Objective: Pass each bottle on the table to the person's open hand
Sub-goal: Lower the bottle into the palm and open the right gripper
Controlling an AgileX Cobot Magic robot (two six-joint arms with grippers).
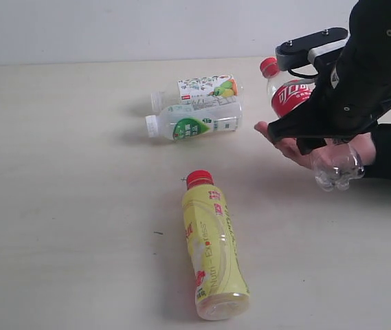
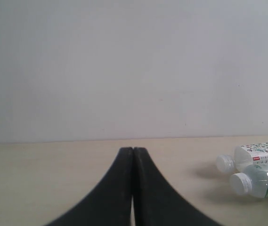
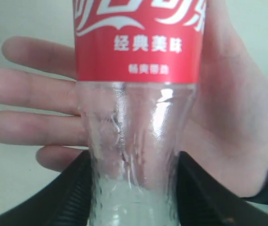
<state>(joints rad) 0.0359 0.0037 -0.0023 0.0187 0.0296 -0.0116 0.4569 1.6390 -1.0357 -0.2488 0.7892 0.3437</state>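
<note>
Presenting the cola bottle [image 3: 136, 136] to the person's open hand [image 3: 237, 117].
Grips with the right end effector [image 3: 134, 205], jaws partway apart and pressed on the clear lower body, laying the bottle across the palm for easy taking; cannot tell whether it touches the palm. Holds the left end effector [image 2: 133, 157] closed and empty, apart from the bottles. Counts three more lying on the surface [image 1: 64, 172]: yellow bottle [image 1: 212, 254], green-label bottle [image 1: 195, 122], fruit-print bottle [image 1: 202, 88].

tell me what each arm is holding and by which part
Right jaws grip the red-label clear bottle by its clear lower body, below the label, over the person's hand. Left jaws are shut on nothing.
</note>
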